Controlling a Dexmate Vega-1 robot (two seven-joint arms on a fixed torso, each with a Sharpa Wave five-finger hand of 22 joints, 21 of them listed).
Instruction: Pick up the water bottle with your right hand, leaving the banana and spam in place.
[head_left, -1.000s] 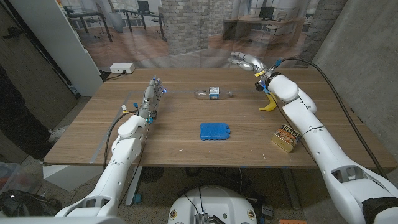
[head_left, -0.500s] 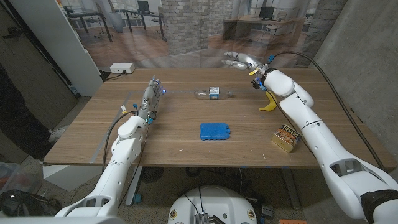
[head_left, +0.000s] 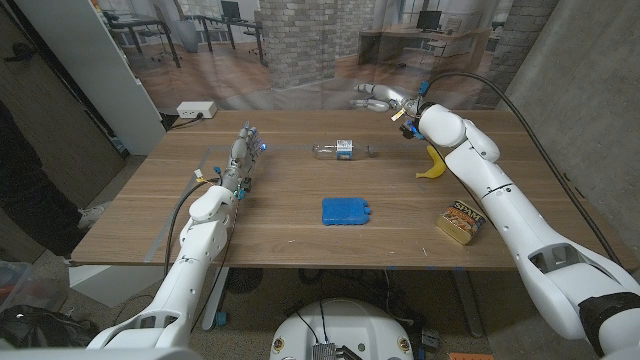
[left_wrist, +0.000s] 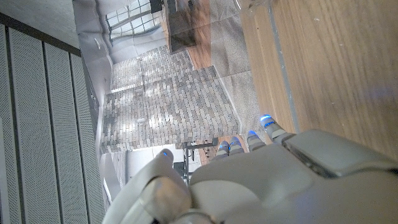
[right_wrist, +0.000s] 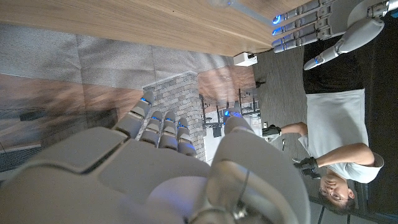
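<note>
The clear water bottle (head_left: 343, 150) lies on its side at the table's far middle, label and cap toward the right. My right hand (head_left: 378, 96) hovers beyond and to the right of it, over the table's far edge, fingers stretched out and holding nothing; the same hand (right_wrist: 168, 162) fills the lower part of the right wrist view. The banana (head_left: 432, 165) lies under my right forearm. The spam can (head_left: 461, 221) lies on its side near the front right. My left hand (head_left: 244, 155) stays at the far left with fingers straight and nothing in it, also seen from its wrist (left_wrist: 261, 174).
A blue pad (head_left: 347, 210) lies in the middle of the wooden table (head_left: 290, 235). A white box (head_left: 195, 109) sits on the table's far left corner. In the right wrist view my left hand (right_wrist: 305, 28) shows, and a person (right_wrist: 339, 165) at the edge.
My right hand has swung left along the table's far edge, closer to the bottle. The bottle, banana, spam and left hand have stayed where they were.
</note>
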